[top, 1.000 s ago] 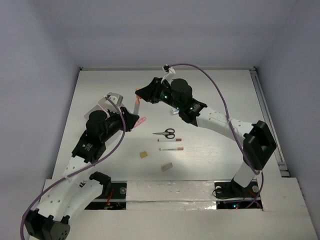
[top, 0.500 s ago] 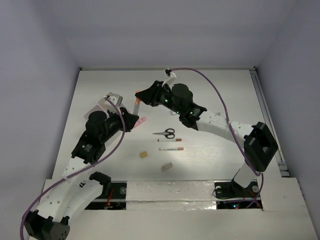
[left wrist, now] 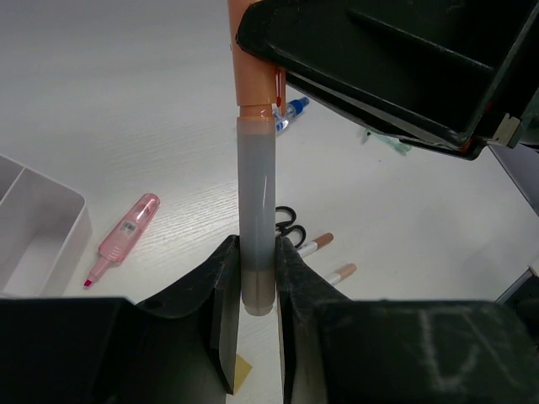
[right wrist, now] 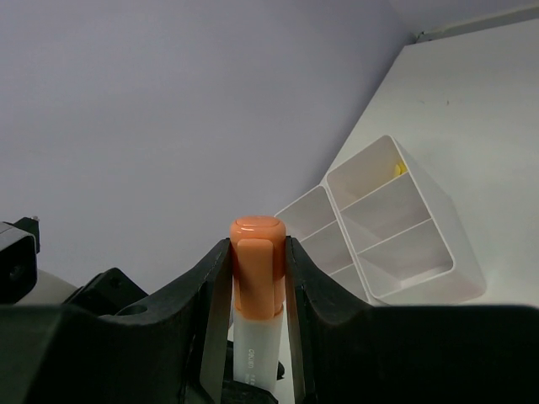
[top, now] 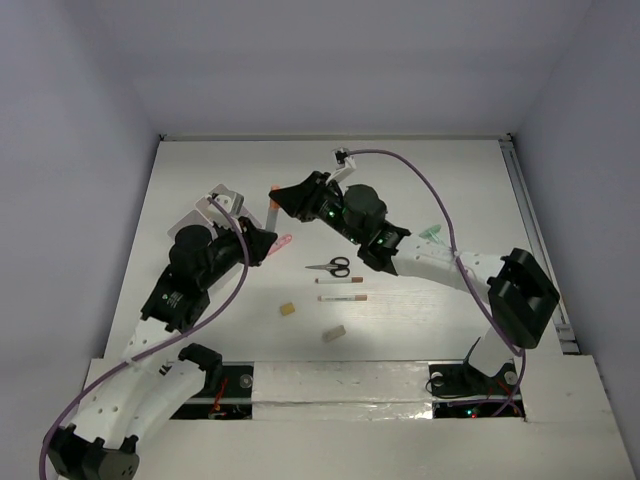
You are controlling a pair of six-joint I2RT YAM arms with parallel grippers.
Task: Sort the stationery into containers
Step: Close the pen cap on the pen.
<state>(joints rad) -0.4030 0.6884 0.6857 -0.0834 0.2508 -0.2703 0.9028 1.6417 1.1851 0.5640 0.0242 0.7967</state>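
An orange-capped marker (top: 272, 213) with a pale grey barrel hangs above the table, held at both ends. My left gripper (left wrist: 257, 252) is shut on the barrel's end (left wrist: 255, 278). My right gripper (right wrist: 258, 248) is shut on the orange cap (right wrist: 258, 265). In the top view the left gripper (top: 262, 243) is just below the marker and the right gripper (top: 278, 193) just above it. The white compartment tray (right wrist: 421, 286) stands at the back left, with a small yellow piece (right wrist: 399, 168) in one compartment. The left arm partly hides the tray (top: 222, 194) in the top view.
A pink highlighter (top: 283, 241) lies next to the left gripper. Black scissors (top: 332, 267), two brown-capped pens (top: 341, 289), a yellow block (top: 287, 310) and a beige block (top: 333, 334) lie mid-table. A green piece (top: 431, 235) lies to the right and a blue-capped pen (left wrist: 290, 109) shows behind the marker.
The right arm's wrist and forearm have shifted, uncovering a green piece on the right. Both grippers keep their hold on the marker, which has barely moved.
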